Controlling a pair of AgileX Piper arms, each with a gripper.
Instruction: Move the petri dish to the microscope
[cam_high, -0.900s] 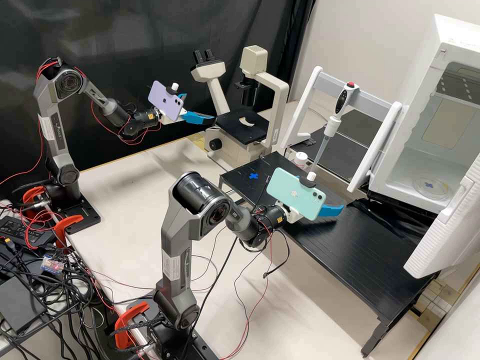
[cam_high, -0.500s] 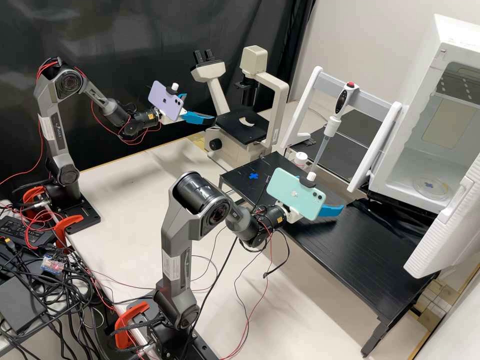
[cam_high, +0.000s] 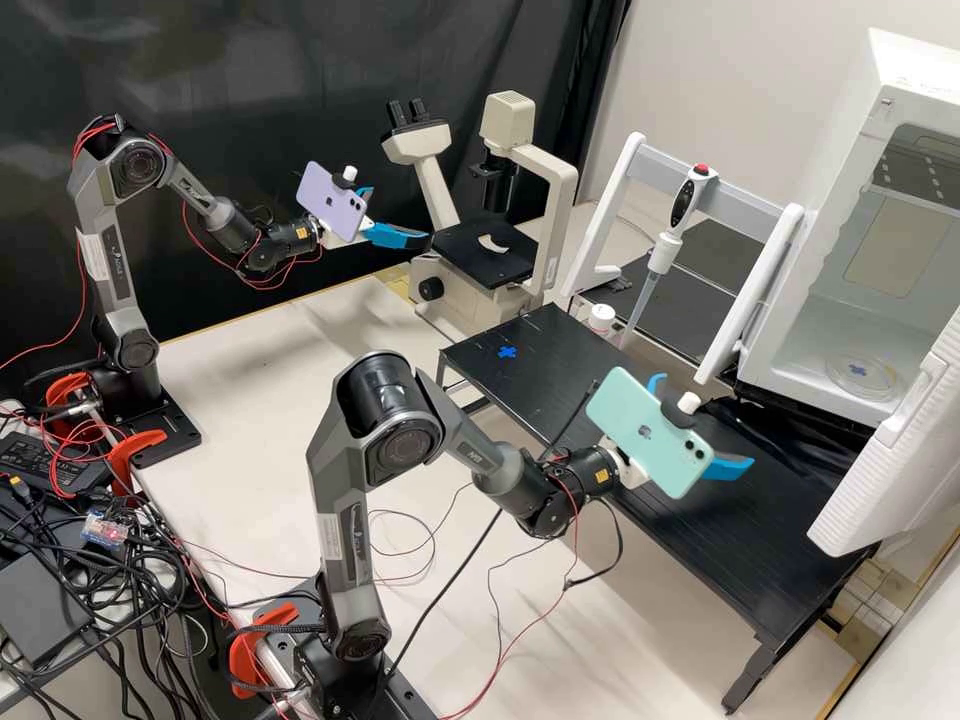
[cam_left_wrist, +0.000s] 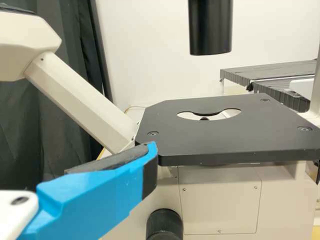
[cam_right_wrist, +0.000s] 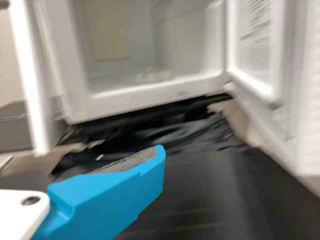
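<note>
Lightness and brittleness are expected of the clear, round petri dish (cam_high: 862, 373), placed inside the white, open-doored incubator (cam_high: 855, 165), toward two o'clock from the white, blue-fingered right gripper (cam_high: 706, 420) in the high view. Nothing is held by it or its twin left gripper (cam_high: 400, 215); both are spread wide. Opposite side walls should be pinched gently.

Pale table (cam_high: 240, 400) with a low black stand (cam_high: 700, 520) on it, in the high view.

Black base plates (cam_high: 178, 432) of the two arms sit on the table by red clamps (cam_high: 136, 452), thin wires (cam_high: 489, 600) loop over its top, and the microscope (cam_high: 462, 310) stands at the far end. The stand bears a blue cross (cam_high: 507, 352) and, by the white cabinet (cam_high: 765, 352), a crumpled black sheet (cam_right_wrist: 190, 134). A petri dish (cam_high: 884, 378) lies on the cabinet's floor.
</note>
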